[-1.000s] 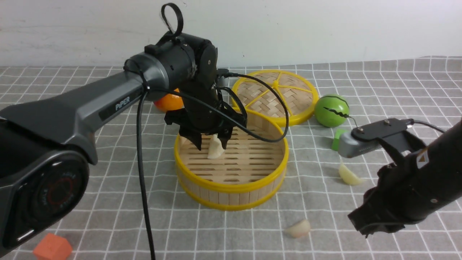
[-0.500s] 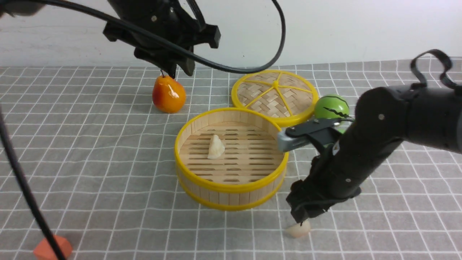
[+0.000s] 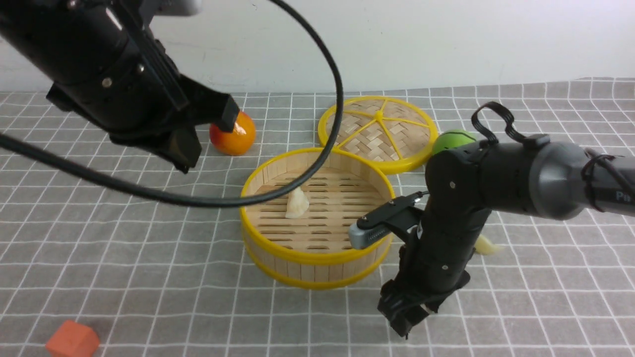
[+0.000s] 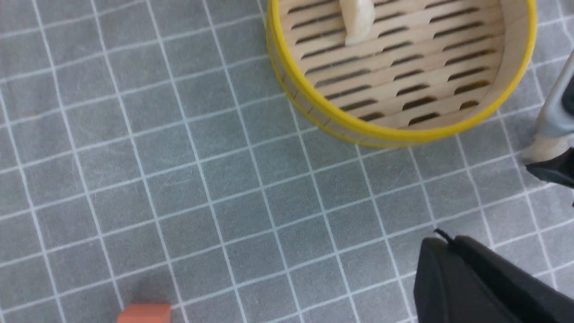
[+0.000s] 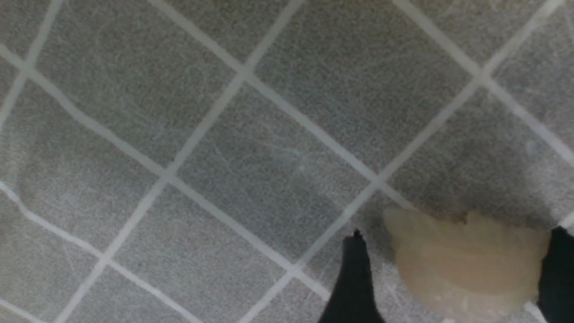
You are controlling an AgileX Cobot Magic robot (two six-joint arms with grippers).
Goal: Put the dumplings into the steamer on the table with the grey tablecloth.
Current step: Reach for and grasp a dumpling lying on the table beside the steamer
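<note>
The steamer (image 3: 317,255) stands mid-table on the grey tablecloth (image 3: 149,248), with one dumpling (image 3: 296,204) on its slatted floor; both also show in the left wrist view, the steamer (image 4: 394,134) and the dumpling (image 4: 356,22). My right gripper (image 3: 404,325) is down at the cloth in front of the steamer's right side. It is open, with its fingers (image 5: 354,278) on either side of a second dumpling (image 5: 466,264), which is hidden in the front view. A third dumpling (image 3: 487,246) peeks out behind the right arm. My left gripper (image 3: 181,153) is shut and empty, raised left of the steamer.
The flat woven lid (image 3: 378,131) lies behind the steamer. An orange pear-like fruit (image 3: 233,134) sits at the back left and a green ball (image 3: 454,140) at the back right. An orange-red block (image 3: 72,339) lies at the front left edge. A black cable (image 3: 327,148) hangs across the steamer.
My left gripper let go of the dumpling in the steamer, rose and moved away to the left. My right arm swung left and lowered its open gripper around the front dumpling.
</note>
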